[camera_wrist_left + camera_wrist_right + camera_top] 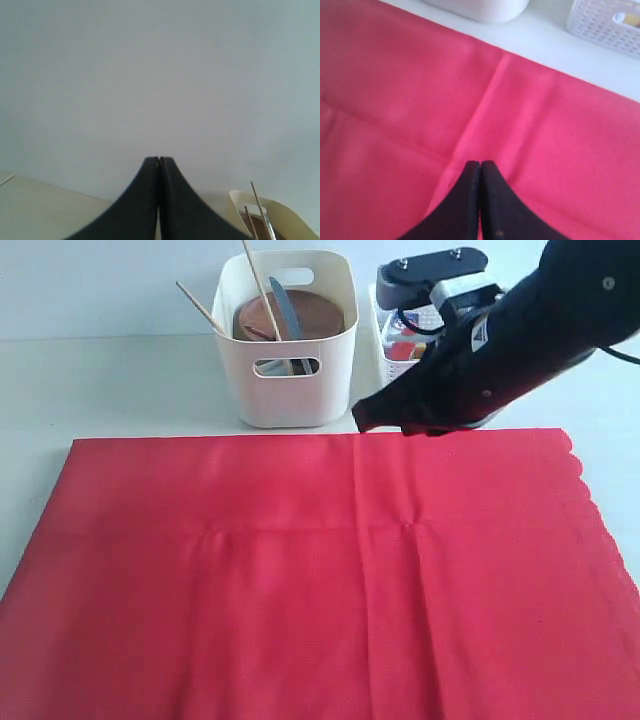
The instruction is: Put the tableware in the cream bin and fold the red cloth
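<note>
Worktop (pixel 100 380) of smooth pale white colour carries a large plain bright red cloth (pixel 300 580). The cloth lies flat and open over the near part, almost from side to side, with its scalloped edge on the right and soft creases across it. Just behind its far edge stands the tall smooth cream bin (pixel 290 390). The bin holds a round brown plate (pixel 305 315), a steel knife (pixel 285 302) and a pair of wooden chopsticks (pixel 258 280) that lean out over the rim. A low white lattice basket (pixel 605 25) stands beside the bin. The black right pincer (pixel 362 418) is pressed together with nothing between its tips, at the cloth's far edge near the middle. The black left pincer (pixel 159 162) is also together and empty, raised before a bare pale grey wall (pixel 150 75).
</note>
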`<action>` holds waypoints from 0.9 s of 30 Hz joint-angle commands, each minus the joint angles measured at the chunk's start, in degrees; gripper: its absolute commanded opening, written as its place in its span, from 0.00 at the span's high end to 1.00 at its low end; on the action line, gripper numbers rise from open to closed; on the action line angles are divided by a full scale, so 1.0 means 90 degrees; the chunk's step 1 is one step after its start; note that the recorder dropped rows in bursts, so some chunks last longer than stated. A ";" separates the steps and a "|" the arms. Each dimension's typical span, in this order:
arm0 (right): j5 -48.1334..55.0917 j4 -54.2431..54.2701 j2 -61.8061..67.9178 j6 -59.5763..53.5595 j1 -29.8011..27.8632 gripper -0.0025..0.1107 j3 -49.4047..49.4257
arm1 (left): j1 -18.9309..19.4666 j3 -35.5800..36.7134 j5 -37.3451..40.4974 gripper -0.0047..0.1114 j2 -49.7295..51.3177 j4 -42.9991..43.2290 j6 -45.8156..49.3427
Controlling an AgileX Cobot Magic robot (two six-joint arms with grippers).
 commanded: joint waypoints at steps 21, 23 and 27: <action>-0.0472 0.0176 -0.0063 -0.0013 -0.0035 0.98 0.0977 | -0.0029 -0.1346 0.1709 0.43 0.6398 -0.0458 0.0242; -0.0488 0.0176 -0.0063 -0.0013 -0.0035 0.98 0.0977 | -0.0031 -0.1346 0.1555 0.39 0.6947 -0.0680 0.0242; -0.0541 0.0176 -0.0063 -0.0026 -0.0035 0.98 0.0977 | -0.0547 -0.1346 0.1232 0.39 0.7942 -0.0786 0.0297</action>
